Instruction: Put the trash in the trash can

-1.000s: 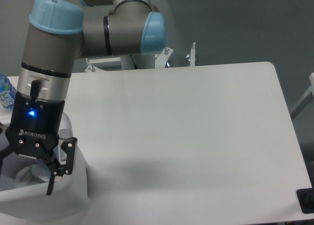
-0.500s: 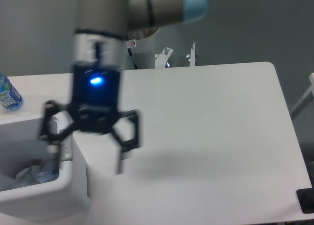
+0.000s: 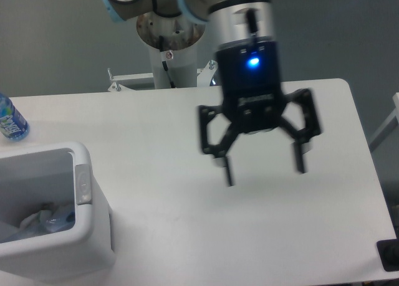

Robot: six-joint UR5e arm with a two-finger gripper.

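Over the table (image 3: 187, 124) centre, gripper (image 3: 263, 169) wide open, holding nothing, well apart from the trash can (image 3: 84, 236) toward 8 o'clock. Inside the can, trash (image 3: 47, 220) pale and crumpled, bottle shape only faintly readable. Probably nothing left to carry.

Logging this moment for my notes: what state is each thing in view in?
hand: open, empty, above the table.
trash can: upright, open-topped, trash inside.
trash: lying in the can's bottom.
blue-labelled bottle: upright on the table's far left, outside the can.
table: bare under the hand.
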